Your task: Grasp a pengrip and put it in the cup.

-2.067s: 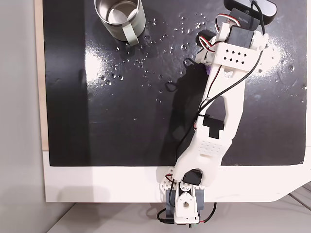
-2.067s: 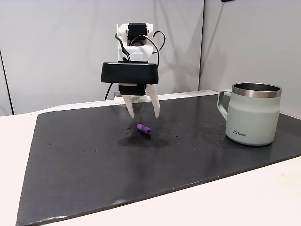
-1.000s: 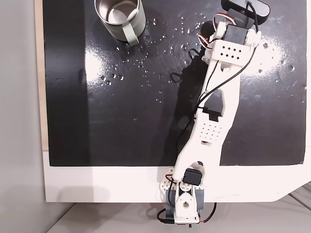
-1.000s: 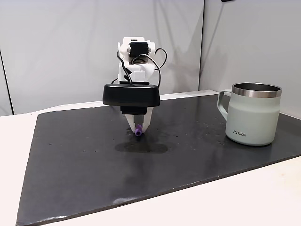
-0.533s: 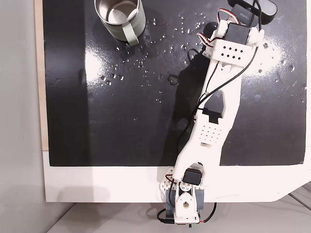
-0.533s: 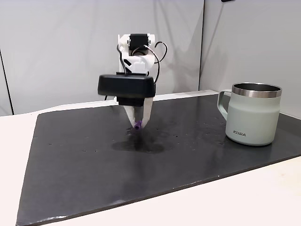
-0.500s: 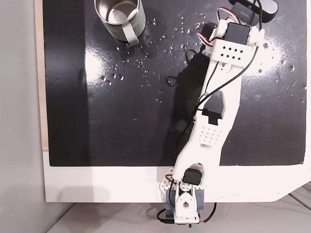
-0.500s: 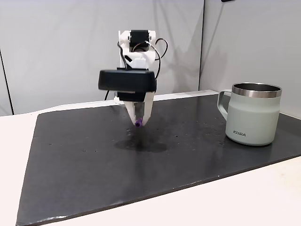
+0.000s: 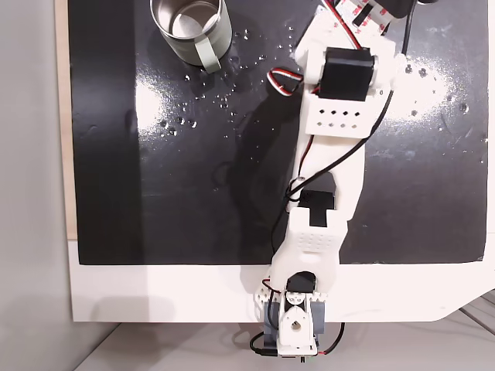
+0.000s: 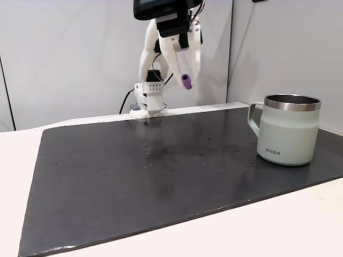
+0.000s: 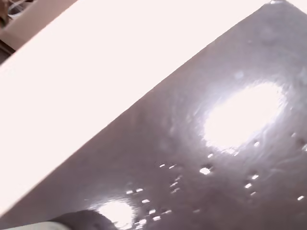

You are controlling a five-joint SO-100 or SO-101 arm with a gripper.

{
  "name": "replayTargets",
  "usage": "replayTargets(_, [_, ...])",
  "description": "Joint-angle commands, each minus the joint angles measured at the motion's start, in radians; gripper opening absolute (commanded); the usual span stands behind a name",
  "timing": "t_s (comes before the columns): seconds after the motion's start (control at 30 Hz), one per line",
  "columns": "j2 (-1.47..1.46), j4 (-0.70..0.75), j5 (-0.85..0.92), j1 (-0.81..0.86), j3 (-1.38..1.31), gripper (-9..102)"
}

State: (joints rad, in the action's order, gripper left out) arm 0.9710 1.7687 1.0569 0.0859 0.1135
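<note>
The end effector (image 10: 185, 75) is clenched on the pengrip (image 10: 186, 81), which projects from between the two white fingertips, high above the black mat (image 10: 161, 176). In the side fixed view the pengrip hangs up and to the left of the cup (image 10: 289, 130), well apart from it. The cup stands upright on the mat, its handle (image 10: 253, 120) turned toward the arm (image 9: 329, 154) in that view. Seen from above, the cup (image 9: 190, 28) sits at the mat's far edge, to the left of the arm's forward end.

Step in hand, as judged: carry the pengrip across to the cup.

- Hold the height until the tip is over the cup's opening; the rim and the handle are what it could catch on.
- Centre the pengrip over the steel interior, not over the handle side.
- Lower it before letting go. The piece is small and light and could bounce off the rim.
- Keep the grip firm in transit; only a short length appears to be held.
</note>
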Motion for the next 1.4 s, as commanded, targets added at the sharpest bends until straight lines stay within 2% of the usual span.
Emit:
replayTargets(0.0, [0.051, -0.064, -0.164, -0.037, -0.115, 0])
replayTargets(0.23, [0.034, -0.206, -0.477, -0.081, -0.118, 0])
replayTargets(0.53, [-0.026, -0.393, -0.77, -0.167, -0.118, 0])
replayTargets(0.9, [-0.156, -0.529, -0.948, -0.299, -0.118, 0])
replayTargets(1.37, [-0.258, -0.561, -0.989, -0.394, -0.118, 0])
